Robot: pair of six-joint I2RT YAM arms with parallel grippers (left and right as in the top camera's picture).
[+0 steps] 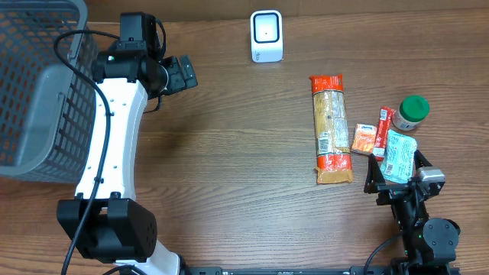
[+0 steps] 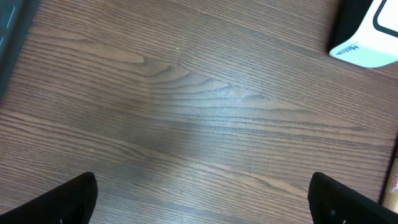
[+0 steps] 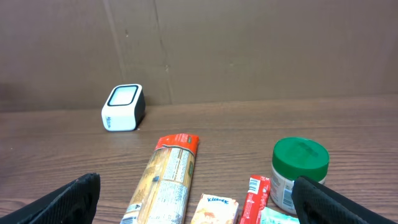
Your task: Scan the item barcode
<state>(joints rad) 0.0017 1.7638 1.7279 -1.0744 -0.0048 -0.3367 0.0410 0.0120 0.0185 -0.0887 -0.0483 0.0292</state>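
The table [image 1: 229,153] is brown with a wavy wood grain, the basket [image 1: 46,84] is grey mesh, and the scanner [image 1: 267,36] is white (black down one side). The long packet [image 1: 331,128] is tan with red ends and a white label. The small packet [image 1: 363,139] is orange, the stick packet [image 1: 384,122] red, the pouch [image 1: 399,155] pale blue-green, and the jar [image 1: 411,113] green-lidded.

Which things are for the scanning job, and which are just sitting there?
For the job: scanner, pasta packet, green-lidded jar, tissue pack, red bar, pale blue packet.
Just sitting there: grey basket.
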